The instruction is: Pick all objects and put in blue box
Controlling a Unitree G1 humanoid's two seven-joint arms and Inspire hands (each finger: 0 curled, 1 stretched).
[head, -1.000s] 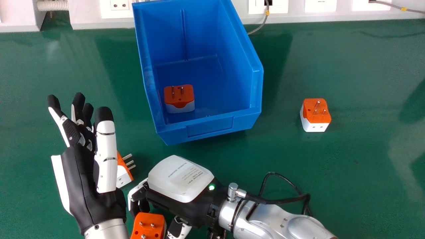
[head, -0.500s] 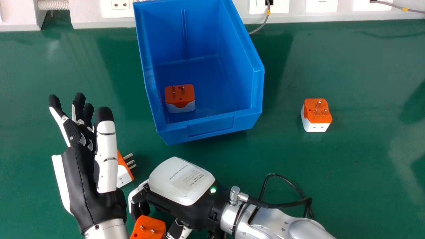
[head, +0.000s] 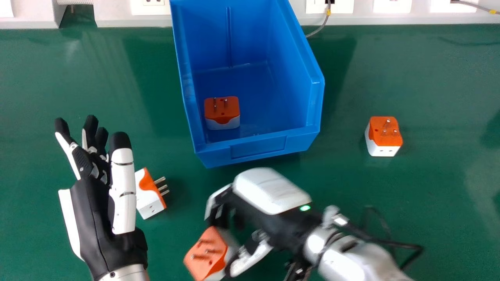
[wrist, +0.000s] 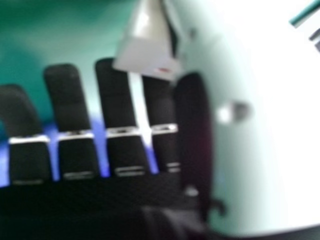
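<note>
My right hand is at the lower middle of the head view, its fingers and thumb pinching an orange and white plug adapter above the table. In the right hand view, my right hand has the white part of the adapter between fingertips and thumb. My left hand is open at the lower left. Another adapter lies on the table right beside its thumb. One adapter sits inside the blue box; one more stands on the table at the right.
The green table stretches around the box. Along its far edge runs a white strip with sockets, and a grey cable hangs behind the box. A black cable loops from my right wrist.
My right hand has moved right and slightly forward with the adapter pinched, away from my left hand. The camera view has shifted a little; more of the adapter by the left thumb shows.
</note>
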